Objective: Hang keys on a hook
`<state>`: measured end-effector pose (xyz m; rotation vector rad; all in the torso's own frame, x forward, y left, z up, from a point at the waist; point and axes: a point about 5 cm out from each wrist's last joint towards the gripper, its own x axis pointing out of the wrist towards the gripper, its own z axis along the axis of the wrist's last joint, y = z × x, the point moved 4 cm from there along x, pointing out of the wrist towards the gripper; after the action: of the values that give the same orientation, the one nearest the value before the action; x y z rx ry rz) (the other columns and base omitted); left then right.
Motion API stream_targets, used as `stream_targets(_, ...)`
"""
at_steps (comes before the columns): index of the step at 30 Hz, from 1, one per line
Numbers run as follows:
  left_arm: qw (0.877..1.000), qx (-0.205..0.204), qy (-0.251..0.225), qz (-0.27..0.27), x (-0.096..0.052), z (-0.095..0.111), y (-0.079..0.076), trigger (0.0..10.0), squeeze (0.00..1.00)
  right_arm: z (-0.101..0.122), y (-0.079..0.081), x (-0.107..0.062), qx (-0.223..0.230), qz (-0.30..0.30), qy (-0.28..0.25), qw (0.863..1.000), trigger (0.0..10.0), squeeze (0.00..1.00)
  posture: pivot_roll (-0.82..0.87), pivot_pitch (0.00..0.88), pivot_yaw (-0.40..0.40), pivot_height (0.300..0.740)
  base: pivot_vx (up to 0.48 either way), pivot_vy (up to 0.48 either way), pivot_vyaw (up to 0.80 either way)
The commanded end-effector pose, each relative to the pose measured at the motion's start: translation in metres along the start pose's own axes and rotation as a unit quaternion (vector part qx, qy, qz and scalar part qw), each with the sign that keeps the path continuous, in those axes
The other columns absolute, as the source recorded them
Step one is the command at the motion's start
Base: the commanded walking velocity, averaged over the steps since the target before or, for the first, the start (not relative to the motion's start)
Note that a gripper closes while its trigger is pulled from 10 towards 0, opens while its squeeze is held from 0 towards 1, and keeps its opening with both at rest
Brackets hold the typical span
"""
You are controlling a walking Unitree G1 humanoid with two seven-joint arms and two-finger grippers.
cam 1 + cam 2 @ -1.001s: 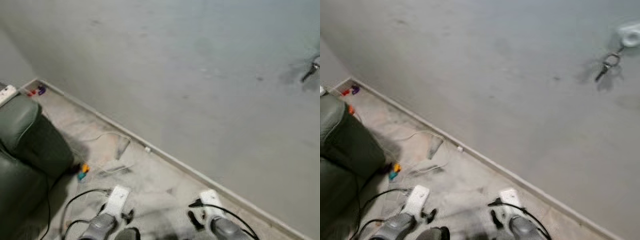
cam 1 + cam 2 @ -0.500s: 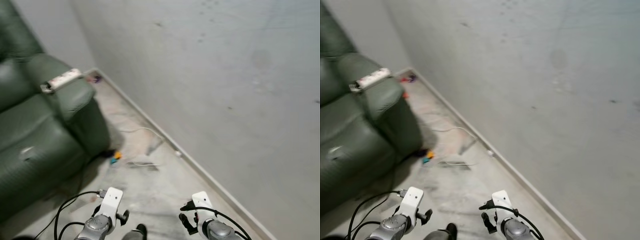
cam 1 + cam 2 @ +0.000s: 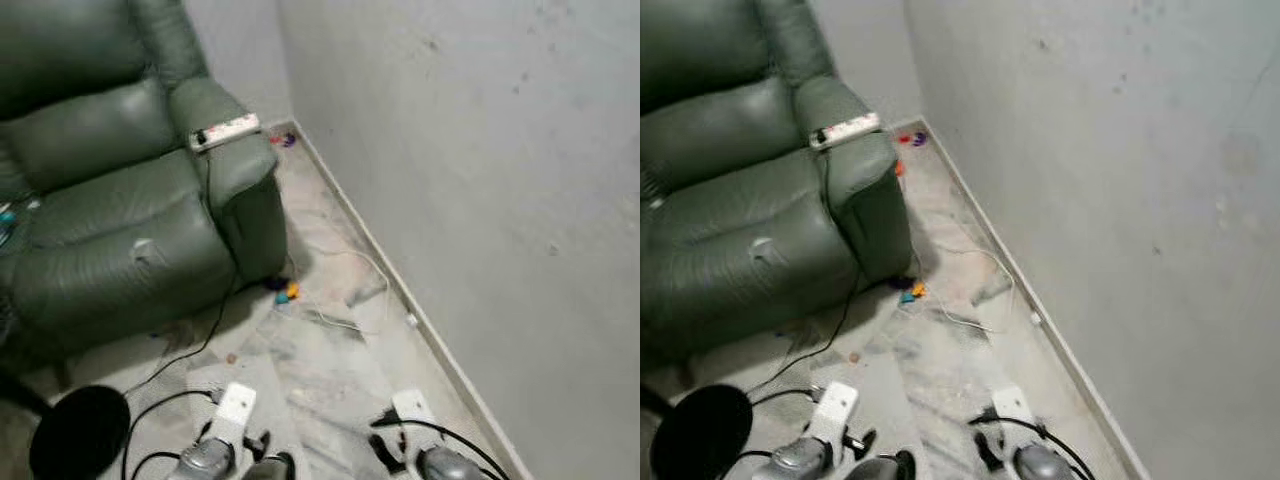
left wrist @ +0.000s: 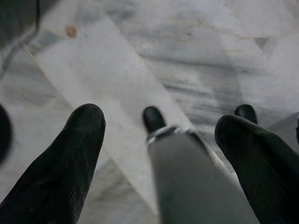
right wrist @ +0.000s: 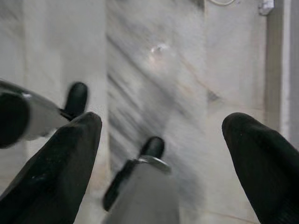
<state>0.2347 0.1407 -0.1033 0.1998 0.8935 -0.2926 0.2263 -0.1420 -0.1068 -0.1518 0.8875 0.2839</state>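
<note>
Both arms hang low over the pale marble floor [image 3: 330, 370]; the left pincer [image 4: 159, 126] has its 2 black fingers spread wide with nothing between them, and the right pincer [image 5: 161, 140] is likewise spread and empty. A dark green leather armchair [image 3: 120, 200] stands at the robot's left with a white power strip [image 3: 225, 130] lying on its armrest; loose white cables [image 3: 355, 265] and small coloured bits [image 3: 285, 292] lie along the grey wall [image 3: 480, 150]. No keys or hook can be made out in these views.
</note>
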Motion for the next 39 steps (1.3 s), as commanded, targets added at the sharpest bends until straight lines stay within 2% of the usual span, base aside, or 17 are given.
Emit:
stream_targets(1, 1.0, -0.002, 0.021, 0.012, -0.0036, -0.0145, 0.0098, 10.0, 0.0, 0.0015, 0.0158, 0.0023, 0.0, 0.02, 0.0, 1.0, 10.0, 0.0, -0.03, 0.18, 0.027, 0.74, 0.0, 0.0, 0.8)
stream_targets(19, 1.0, -0.004, 0.022, 0.009, -0.0037, -0.0154, 0.0085, 10.0, 0.0, -0.0017, 0.0176, 0.002, -0.001, 0.022, 0.004, 1.0, 10.0, 0.0, -0.04, 0.186, 0.028, 0.74, 0.0, 0.0, 0.77)
stream_targets(28, 1.0, -0.004, 0.022, 0.009, -0.0032, -0.0134, 0.0089, 10.0, 0.0, -0.002, 0.0166, 0.0019, 0.003, 0.02, 0.005, 1.0, 10.0, 0.0, -0.04, 0.185, 0.029, 0.74, 0.0, 0.0, 0.0)
stream_targets(39, 1.0, -0.003, 0.023, 0.008, -0.0028, -0.0125, 0.0079, 10.0, 0.0, -0.0024, 0.0141, 0.0017, 0.002, 0.017, 0.007, 1.0, 10.0, 0.0, -0.04, 0.18, 0.025, 0.74, 0.0, 0.437, 0.0)
